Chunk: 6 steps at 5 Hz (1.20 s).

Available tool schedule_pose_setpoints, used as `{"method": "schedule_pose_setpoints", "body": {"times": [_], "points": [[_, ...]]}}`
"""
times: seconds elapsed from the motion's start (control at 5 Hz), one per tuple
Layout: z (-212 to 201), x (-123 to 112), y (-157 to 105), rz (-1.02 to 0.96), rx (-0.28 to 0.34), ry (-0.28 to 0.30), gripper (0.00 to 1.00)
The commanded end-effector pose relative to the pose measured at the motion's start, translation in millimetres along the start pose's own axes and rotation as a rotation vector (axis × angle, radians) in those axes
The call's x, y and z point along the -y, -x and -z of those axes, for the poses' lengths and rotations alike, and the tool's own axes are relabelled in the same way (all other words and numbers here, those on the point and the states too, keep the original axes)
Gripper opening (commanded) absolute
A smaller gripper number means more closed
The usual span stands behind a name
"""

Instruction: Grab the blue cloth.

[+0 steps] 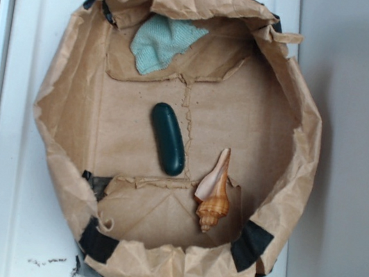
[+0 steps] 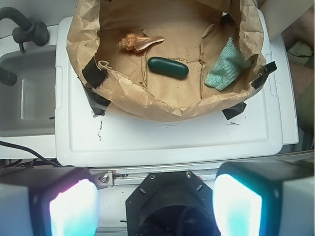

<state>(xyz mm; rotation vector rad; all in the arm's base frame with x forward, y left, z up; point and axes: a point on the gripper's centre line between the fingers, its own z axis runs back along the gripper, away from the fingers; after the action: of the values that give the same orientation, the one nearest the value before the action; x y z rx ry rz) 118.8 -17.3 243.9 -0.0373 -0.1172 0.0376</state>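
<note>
Exterior view gives me the blue cloth (image 1: pixel 161 42) from above: a small pale blue-green piece with a soft woven terry surface, crumpled, lying on the floor of the brown paper basin (image 1: pixel 61 98) and partly against its wall. The dark green oblong (image 1: pixel 168 138) lies near the middle of the basin, well apart from the cloth, and an orange shell (image 1: pixel 212 198) lies beyond it. This view does not show my pincer at all.

In the wrist view I see the pincer (image 2: pixel 155 206) at the bottom, its two fingers (image 2: pixel 74 209) spread wide with nothing between them. From the pincer, the cloth (image 2: pixel 225 69) is ahead and to the right, far from the fingers, with the green oblong (image 2: pixel 168 67) ahead near the centre and the shell (image 2: pixel 139 43) further ahead, slightly left. Only this view shows a grey sink (image 2: pixel 24 98) to the left of the white bench (image 2: pixel 172 137).
</note>
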Motion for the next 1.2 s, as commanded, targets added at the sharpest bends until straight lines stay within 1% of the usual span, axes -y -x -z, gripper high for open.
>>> {"method": "schedule_pose_setpoints", "body": {"times": [0.0,0.2,0.4,0.6,0.8,1.0], "points": [[0.0,0.0,0.0,0.0,0.0,0.0,1.0],[12.5,7.2,-0.4,-0.068,0.018,-0.017,1.0],[21.3,1.2,-6.5,-0.238,0.001,0.001,1.0],[27.5,-4.3,-12.8,-0.381,-0.016,-0.004,1.0],[43.0,1.7,-38.5,-0.491,-0.031,-0.069,1.0],[53.3,11.1,-65.7,-0.551,-0.049,-0.124,1.0]]}}
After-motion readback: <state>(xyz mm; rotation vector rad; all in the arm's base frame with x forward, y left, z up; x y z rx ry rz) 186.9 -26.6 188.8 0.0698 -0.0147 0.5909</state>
